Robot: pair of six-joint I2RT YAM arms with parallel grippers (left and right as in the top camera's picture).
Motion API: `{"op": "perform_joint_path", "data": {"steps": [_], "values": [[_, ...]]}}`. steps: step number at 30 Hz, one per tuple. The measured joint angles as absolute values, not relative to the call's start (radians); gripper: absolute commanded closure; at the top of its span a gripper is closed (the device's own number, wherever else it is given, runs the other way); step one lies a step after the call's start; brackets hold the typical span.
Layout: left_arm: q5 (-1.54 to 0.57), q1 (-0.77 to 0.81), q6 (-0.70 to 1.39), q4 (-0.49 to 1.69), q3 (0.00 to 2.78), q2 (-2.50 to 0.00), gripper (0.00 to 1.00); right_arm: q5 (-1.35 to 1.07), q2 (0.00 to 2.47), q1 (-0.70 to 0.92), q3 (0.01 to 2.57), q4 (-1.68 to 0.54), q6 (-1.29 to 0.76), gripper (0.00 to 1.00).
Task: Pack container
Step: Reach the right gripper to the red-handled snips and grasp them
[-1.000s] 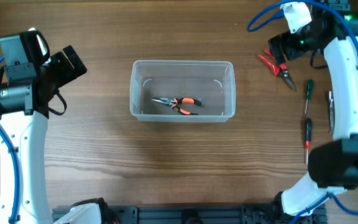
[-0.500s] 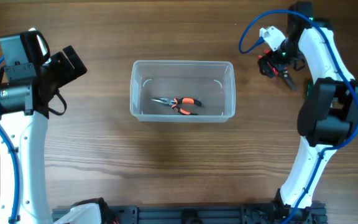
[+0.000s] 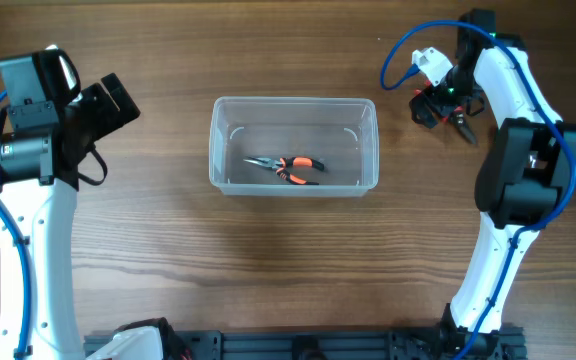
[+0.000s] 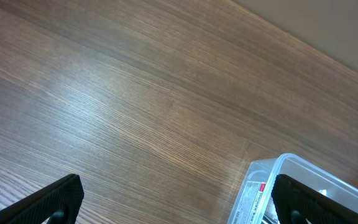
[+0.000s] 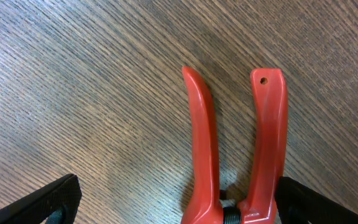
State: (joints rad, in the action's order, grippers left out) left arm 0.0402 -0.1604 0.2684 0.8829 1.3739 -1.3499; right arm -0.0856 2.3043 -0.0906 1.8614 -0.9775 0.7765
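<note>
The clear plastic container (image 3: 294, 146) sits mid-table with orange-handled pliers (image 3: 286, 167) inside; its corner shows in the left wrist view (image 4: 278, 186). My right gripper (image 3: 438, 105) is open, lowered over the red-handled pliers (image 5: 238, 149) at the far right. The red handles lie on the wood between the two spread fingers (image 5: 179, 205), nearer the right finger. My left gripper (image 4: 176, 202) is open and empty, held left of the container (image 3: 108, 100).
The dark tip of the red pliers (image 3: 464, 127) sticks out from under the right gripper. The right arm hides the table strip beside it.
My right arm has swung round and lowered its gripper over the red pliers, covering them and the screwdrivers seen earlier. The left arm has not moved.
</note>
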Motion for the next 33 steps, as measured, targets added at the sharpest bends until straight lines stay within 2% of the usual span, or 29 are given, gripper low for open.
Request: {"op": "perform_joint_path", "data": {"steps": [24,33], "values": [[0.040,-0.160,0.268,0.895,1.374,-1.350,0.00,-0.066,2.294,-0.041,1.861,-0.936,0.693,0.00],[0.040,-0.160,0.269,0.895,1.374,-1.350,0.00,-0.040,2.239,-0.041,1.861,-1.128,0.680,0.00]]}}
